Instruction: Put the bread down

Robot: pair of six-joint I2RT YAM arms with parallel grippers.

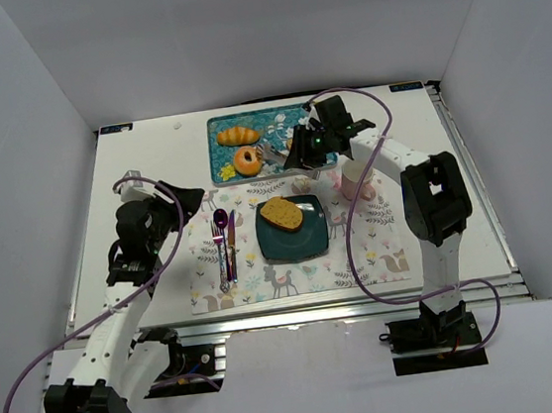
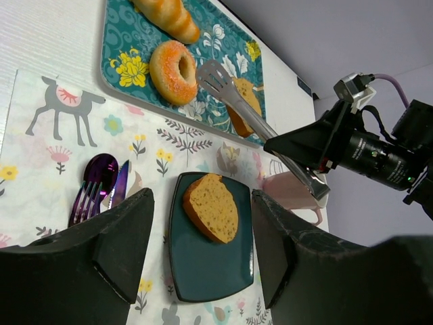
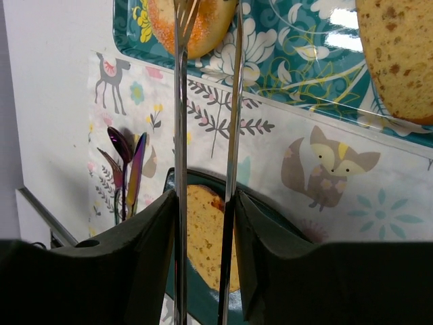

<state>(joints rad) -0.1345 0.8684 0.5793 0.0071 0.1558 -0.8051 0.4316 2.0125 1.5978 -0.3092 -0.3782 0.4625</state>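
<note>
One slice of bread (image 1: 282, 214) lies on the dark teal plate (image 1: 312, 245) in the middle of the placemat. A second slice of bread (image 3: 399, 54) rests on the patterned tray (image 1: 226, 162) at the back. My right gripper (image 1: 304, 148) is shut on metal tongs (image 2: 237, 101), whose tips hang just above the tray between the doughnut (image 2: 174, 71) and that second slice. The tong arms stand slightly apart with nothing between them. My left gripper (image 1: 187, 199) hovers open and holding nothing at the placemat's left, pointing towards the plate.
A croissant (image 1: 238, 134) lies on the tray beside the doughnut. A purple spoon, fork and knife (image 1: 224, 242) lie left of the plate. A pink mug (image 2: 291, 193) stands right of the plate, under my right arm. The placemat (image 1: 294, 276) reaches the table's front edge.
</note>
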